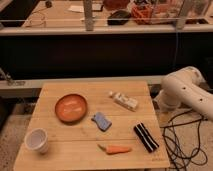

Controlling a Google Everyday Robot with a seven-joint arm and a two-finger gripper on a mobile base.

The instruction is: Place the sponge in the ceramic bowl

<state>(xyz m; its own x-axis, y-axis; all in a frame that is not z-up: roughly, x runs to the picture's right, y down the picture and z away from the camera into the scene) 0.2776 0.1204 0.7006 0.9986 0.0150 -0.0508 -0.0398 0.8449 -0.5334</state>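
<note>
The blue sponge [102, 121] lies flat near the middle of the wooden table [60, 157]. Just to its left, a small gap away, sits the orange-red ceramic bowl [70, 107], which holds nothing. My white arm [184, 92] hangs beyond the table's right edge. The gripper is in view, and nothing of it touches the sponge or the bowl.
A white cup [37, 140] stands at the front left corner. An orange carrot [116, 149] lies near the front edge. A black block with white stripes [146, 137] is at the front right, a white bottle [124, 101] behind the sponge. Black cables [182, 140] trail on the floor at right.
</note>
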